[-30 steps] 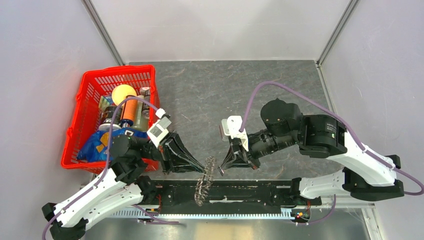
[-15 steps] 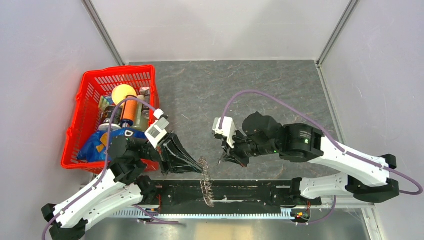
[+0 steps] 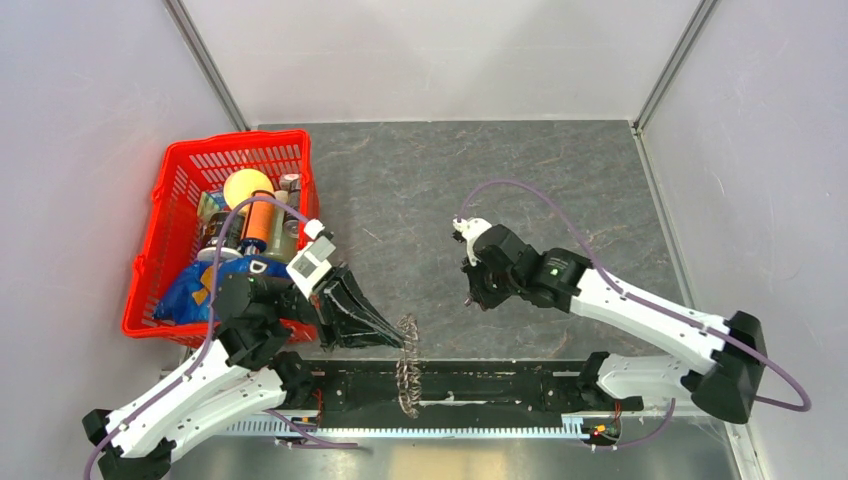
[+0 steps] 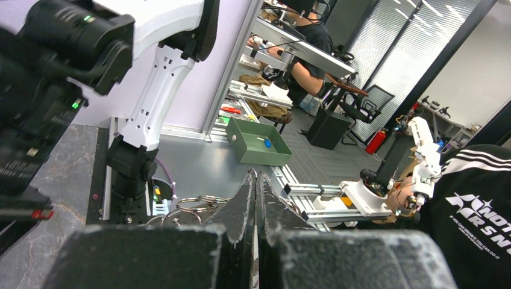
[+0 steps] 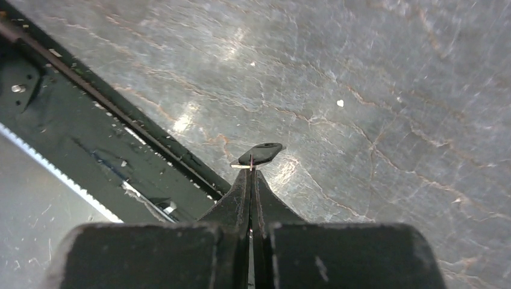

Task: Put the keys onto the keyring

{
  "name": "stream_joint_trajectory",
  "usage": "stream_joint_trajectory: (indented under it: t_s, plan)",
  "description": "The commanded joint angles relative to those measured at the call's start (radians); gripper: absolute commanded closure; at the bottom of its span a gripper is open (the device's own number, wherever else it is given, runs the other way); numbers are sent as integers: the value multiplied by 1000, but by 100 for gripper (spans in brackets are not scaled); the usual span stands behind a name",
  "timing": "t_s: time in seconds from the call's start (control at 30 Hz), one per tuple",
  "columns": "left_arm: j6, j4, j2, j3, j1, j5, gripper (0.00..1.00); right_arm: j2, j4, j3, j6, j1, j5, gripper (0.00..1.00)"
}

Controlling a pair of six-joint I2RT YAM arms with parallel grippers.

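My left gripper (image 3: 400,335) is shut on the keyring (image 3: 407,366), a spiky dark-grey wreath hanging edge-on from its tips over the black rail at the table's near edge. In the left wrist view the jaws are pressed together (image 4: 255,176), with metal loops of the keyring (image 4: 194,203) showing to their left. My right gripper (image 3: 470,298) points down at the table, to the right of the keyring and apart from it. In the right wrist view it (image 5: 251,171) is shut on the small key with a black head (image 5: 260,154), held just above the grey tabletop.
A red basket (image 3: 180,180) full of groceries stands at the left, close behind the left arm. A black rail (image 3: 500,385) runs along the near edge of the stone-patterned table (image 3: 420,190). Walls close in the back and both sides.
My right arm has drawn back from the keyring and turned its wrist down toward the table, still holding the key. The keyring has swung to hang lower from the left gripper.
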Motion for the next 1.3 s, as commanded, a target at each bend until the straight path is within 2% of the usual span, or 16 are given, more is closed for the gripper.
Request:
stream_joint_trajectory:
  t_s: [0.0, 0.53, 0.67, 0.8, 0.87, 1.1, 1.27]
  plan:
    - [11, 24, -16, 10, 2, -12, 98, 66, 134, -66, 109, -42, -7, 100]
    - [43, -62, -60, 18, 2, -20, 98, 335, 303, -148, 265, -181, -84, 99]
    - [50, -80, -72, 18, 2, -23, 98, 341, 307, -126, 273, -183, -77, 82]
    - [57, -95, -82, 16, 2, -27, 98, 275, 280, -87, 261, -183, -73, 60]
    - [60, -100, -85, 16, 2, -29, 98, 218, 249, -62, 236, -182, -76, 53]
    - [70, -108, -72, 13, 2, -46, 98, -65, 216, 27, 129, -183, -217, 49]
    - [71, -108, -52, 15, 2, -62, 98, -232, 237, 102, 139, -183, -363, 49]
